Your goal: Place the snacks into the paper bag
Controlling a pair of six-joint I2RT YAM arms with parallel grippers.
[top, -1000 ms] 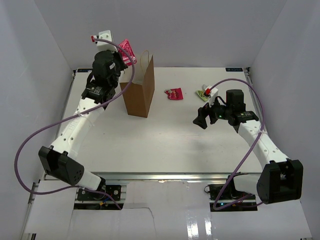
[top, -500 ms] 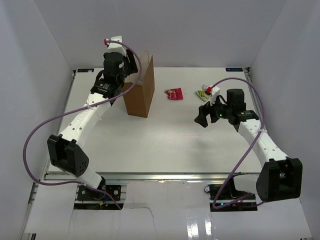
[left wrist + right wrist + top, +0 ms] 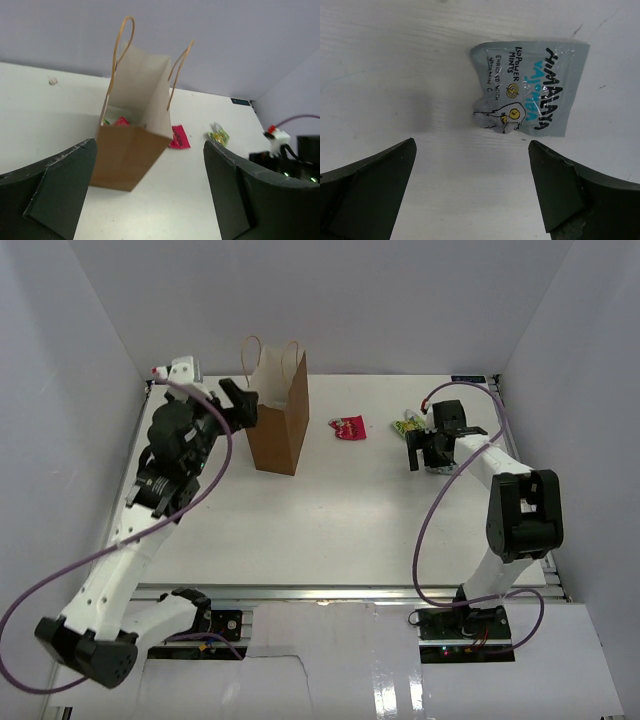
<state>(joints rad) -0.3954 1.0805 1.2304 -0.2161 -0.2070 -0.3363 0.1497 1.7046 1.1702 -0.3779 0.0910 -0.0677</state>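
Packet [image 3: 532, 87], silver-blue, flat on table [image 3: 395, 75] well right of bag [image 3: 278, 430]. Sits just ahead of right gripper [image 3: 471, 144], offset toward one finger, long axis running finger to finger between wide-open jaws. Left gripper [image 3: 240, 403], also wide and empty, beside bag, much farther.

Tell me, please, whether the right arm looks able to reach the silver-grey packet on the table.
Probably yes: the right gripper hangs open over the silver-grey packet, with nothing lying between them.

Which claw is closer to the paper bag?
Left. The left claw hovers right beside the paper bag; the right claw is far off, over a silver packet.
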